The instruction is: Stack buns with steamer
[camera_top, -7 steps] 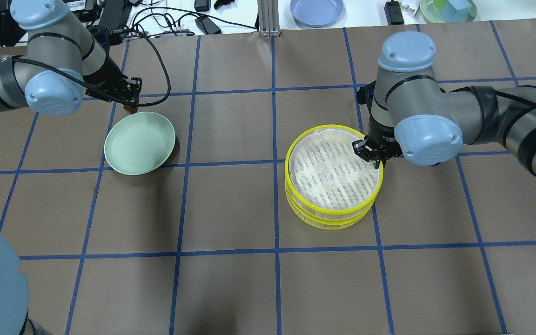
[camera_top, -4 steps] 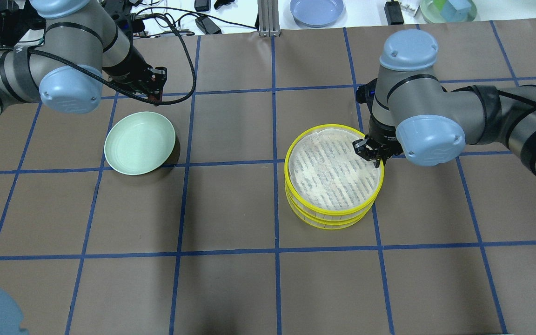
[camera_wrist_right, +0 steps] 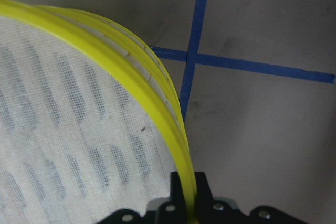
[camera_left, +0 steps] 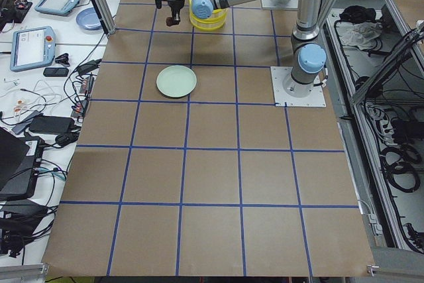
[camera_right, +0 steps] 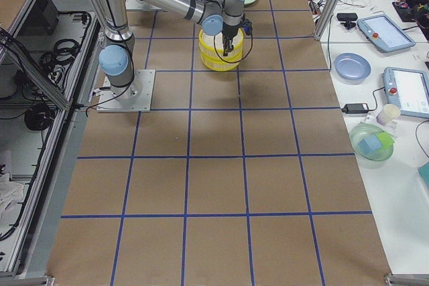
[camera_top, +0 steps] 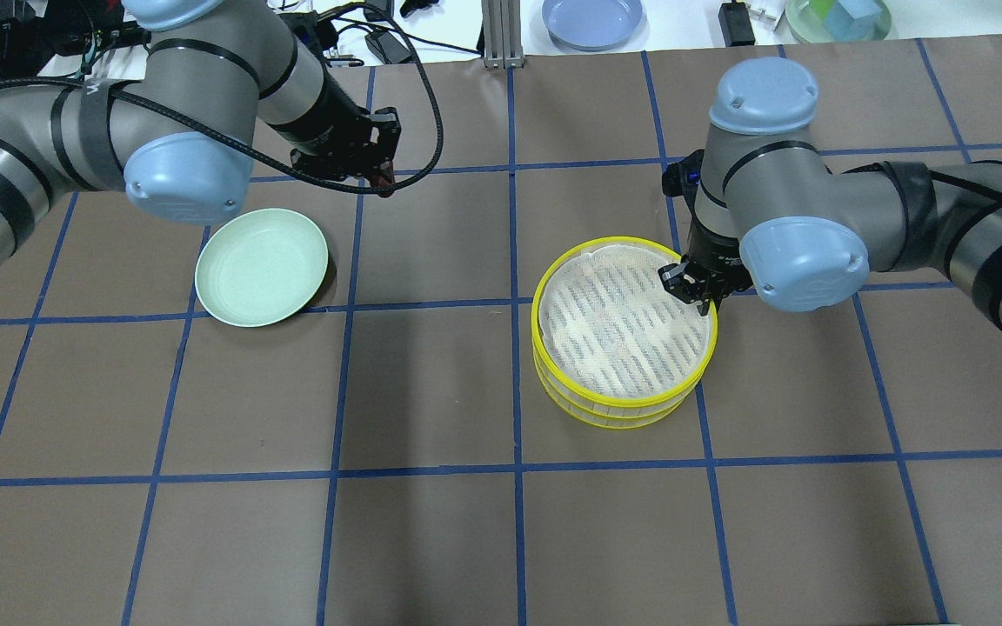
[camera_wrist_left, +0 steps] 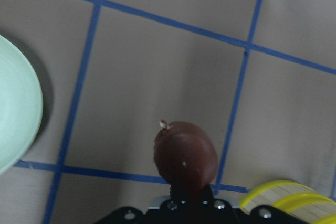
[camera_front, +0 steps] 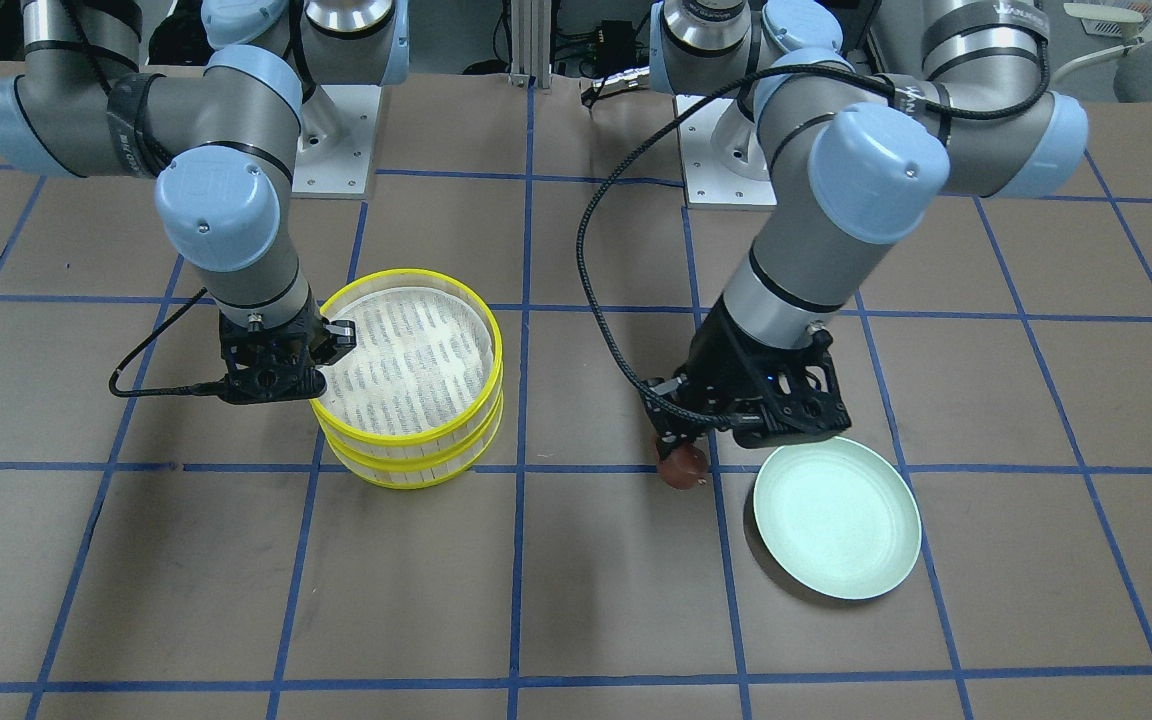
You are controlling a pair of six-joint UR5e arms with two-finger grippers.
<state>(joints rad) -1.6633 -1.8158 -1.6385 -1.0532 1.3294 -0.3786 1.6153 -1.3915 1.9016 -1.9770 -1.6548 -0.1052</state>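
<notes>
My left gripper (camera_top: 382,178) is shut on the dark reddish-brown bun (camera_front: 681,468) and holds it above the table, between the pale green plate (camera_top: 262,267) and the steamer. The bun fills the lower middle of the left wrist view (camera_wrist_left: 185,156). The steamer (camera_top: 623,398) is a stack of yellow-rimmed trays with a white mesh liner on top. My right gripper (camera_top: 691,291) is shut on the top tray's rim (camera_wrist_right: 181,174) at its right side. The cream-white bun is not in view. The green plate (camera_front: 836,520) is empty.
A blue plate (camera_top: 592,19), a clear bowl with coloured blocks (camera_top: 838,17) and cables lie on the white bench past the table's far edge. The brown table has a blue tape grid.
My left arm has moved right with the brown bun, from beside the green plate toward the table's middle. My right gripper has stayed on the steamer rim.
</notes>
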